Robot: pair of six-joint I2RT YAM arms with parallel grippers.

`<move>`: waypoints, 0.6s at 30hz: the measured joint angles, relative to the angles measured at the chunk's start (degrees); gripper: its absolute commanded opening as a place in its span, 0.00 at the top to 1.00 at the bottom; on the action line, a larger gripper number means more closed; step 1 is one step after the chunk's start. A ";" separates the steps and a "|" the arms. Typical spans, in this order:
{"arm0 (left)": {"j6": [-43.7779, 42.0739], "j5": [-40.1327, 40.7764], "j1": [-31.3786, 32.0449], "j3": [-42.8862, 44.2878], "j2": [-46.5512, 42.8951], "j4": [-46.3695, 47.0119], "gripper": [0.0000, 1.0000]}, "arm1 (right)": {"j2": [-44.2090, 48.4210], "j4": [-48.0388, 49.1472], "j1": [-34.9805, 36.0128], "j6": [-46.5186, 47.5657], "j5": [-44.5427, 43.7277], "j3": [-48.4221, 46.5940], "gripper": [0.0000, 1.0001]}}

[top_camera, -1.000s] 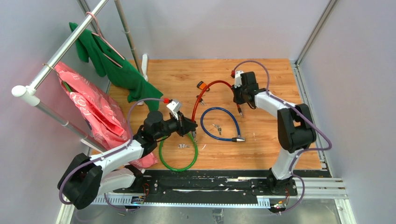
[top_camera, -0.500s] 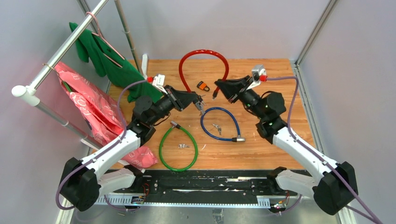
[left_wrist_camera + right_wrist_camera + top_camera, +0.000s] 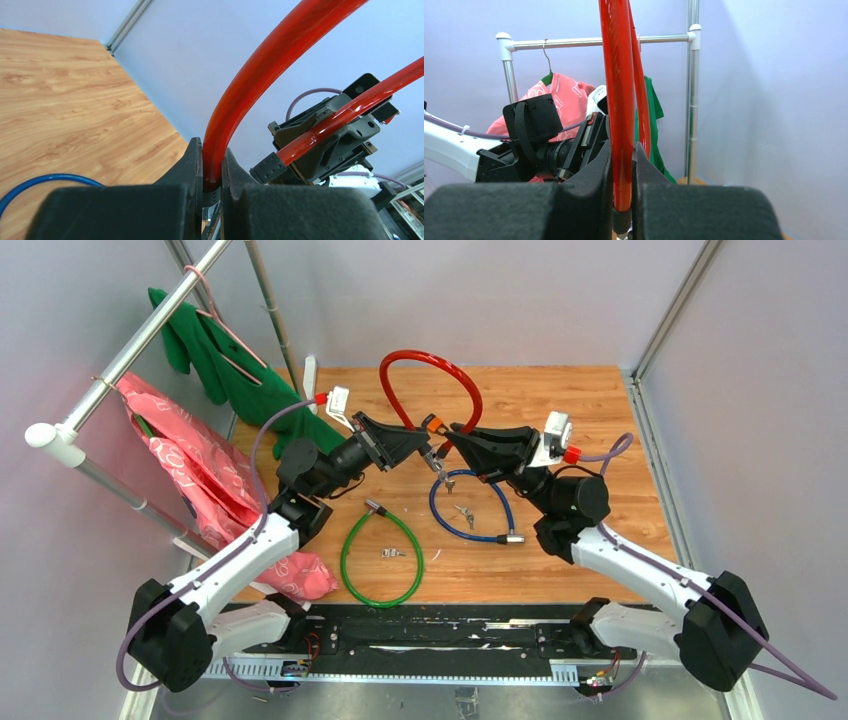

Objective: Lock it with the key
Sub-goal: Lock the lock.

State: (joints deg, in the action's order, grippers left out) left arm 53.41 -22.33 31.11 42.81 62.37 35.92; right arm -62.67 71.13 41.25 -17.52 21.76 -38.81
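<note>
The red cable lock (image 3: 452, 374) is held up off the table as an arch between both arms. My left gripper (image 3: 426, 444) is shut on one end of the red cable (image 3: 235, 95), just above its black end sleeve. My right gripper (image 3: 453, 436) is shut on the other end of the red cable (image 3: 620, 100), also near a black sleeve. The two ends meet by the silver lock head (image 3: 433, 424). A small key bunch (image 3: 447, 479) dangles just below the grippers. In the left wrist view the right gripper (image 3: 320, 145) faces mine closely.
A blue cable lock (image 3: 472, 502) with keys (image 3: 464, 512) inside lies under the right arm. A green cable lock (image 3: 381, 557) with keys (image 3: 393, 553) lies front left. A clothes rail (image 3: 120, 355) with green and pink garments stands at the left.
Both arms have risen and carried the red cable off the table. Its two ends came together at mid-table, and the loop now arches upward toward the back.
</note>
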 measured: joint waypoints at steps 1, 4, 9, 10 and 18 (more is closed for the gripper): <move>0.15 -0.20 -0.02 0.00 0.00 0.02 1.00 | -0.20 0.44 0.00 0.46 0.00 0.00 1.00; 0.44 -0.59 -0.02 0.00 0.00 0.07 1.00 | -1.14 2.16 0.00 1.22 0.11 -0.02 1.00; 1.27 -0.68 -0.04 0.00 0.15 0.50 1.00 | -2.89 4.48 0.00 2.16 0.04 0.00 1.00; 1.33 -0.68 -0.07 0.00 0.15 0.55 1.00 | -2.99 4.59 0.02 2.19 0.04 0.00 1.00; 3.08 -0.74 -0.17 -0.07 0.42 1.73 1.00 | -3.65 6.64 0.02 3.43 -0.59 0.57 1.00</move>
State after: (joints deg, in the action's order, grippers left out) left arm 56.49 -23.07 30.94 42.74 62.78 37.65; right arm -66.32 77.78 41.28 -14.09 21.17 -38.24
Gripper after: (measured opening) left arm 0.080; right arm 0.119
